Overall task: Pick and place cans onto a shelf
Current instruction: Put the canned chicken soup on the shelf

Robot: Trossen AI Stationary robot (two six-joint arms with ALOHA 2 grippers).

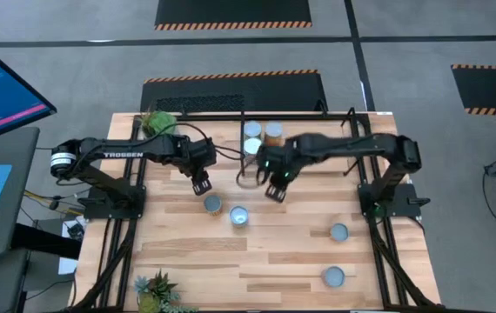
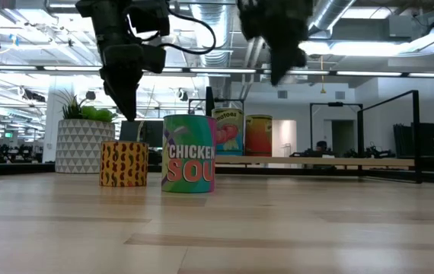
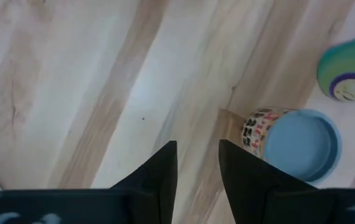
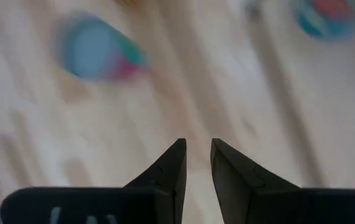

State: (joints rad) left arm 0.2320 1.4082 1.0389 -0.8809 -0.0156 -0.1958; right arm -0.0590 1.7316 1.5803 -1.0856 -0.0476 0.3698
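Several cans stand upright on the light wood table. A yellow patterned can (image 1: 212, 204) (image 2: 123, 163) and a green soup can (image 1: 238, 216) (image 2: 189, 153) stand mid-table, with two more (image 1: 338, 231) (image 1: 333, 276) toward the near right. Other cans (image 1: 253, 130) (image 1: 272, 133) (image 2: 228, 131) stand on the shelf (image 2: 316, 161) at the far edge. My left gripper (image 1: 200, 184) (image 3: 198, 149) hovers open just beyond the patterned can (image 3: 302, 146), pointing steeply down. My right gripper (image 1: 276, 191) (image 4: 198, 149) hangs open and higher, right of centre, holding nothing.
One potted plant (image 1: 157, 122) (image 2: 84, 133) stands at the far left corner and another (image 1: 157, 291) at the near left. Black frame rods run along the table's sides and round the shelf (image 1: 231, 113). Bare wood lies between the near cans.
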